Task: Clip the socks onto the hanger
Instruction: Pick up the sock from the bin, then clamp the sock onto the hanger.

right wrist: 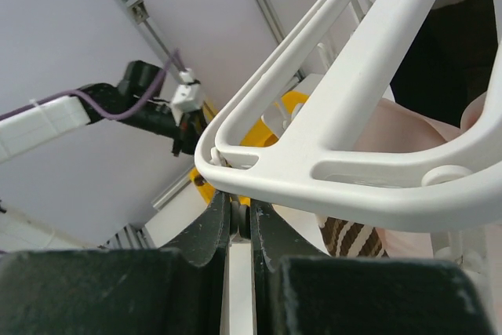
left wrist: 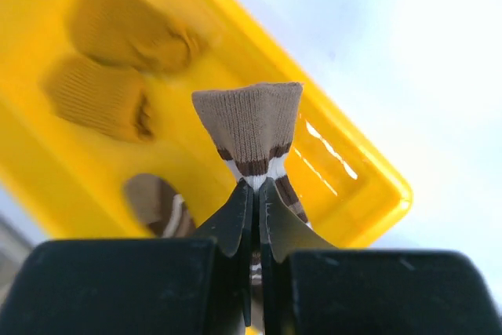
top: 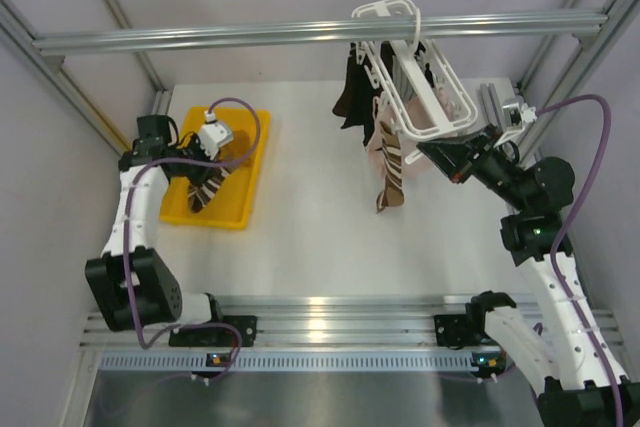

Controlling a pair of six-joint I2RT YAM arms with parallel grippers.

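Brown-striped sock (left wrist: 249,123) tight in left pincer (left wrist: 255,187) above yellow tray (left wrist: 362,182); right pincer (right wrist: 239,208) seemingly tight on hanger (right wrist: 353,100) corner.

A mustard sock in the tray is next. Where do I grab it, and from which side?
Likely from above: the tray walls block a sideways reach. Pinch a mustard sock at its puckered end, where the fabric seems to bunch up off the floor; the rest lies flat. The left gripper is shut on the striped sock.
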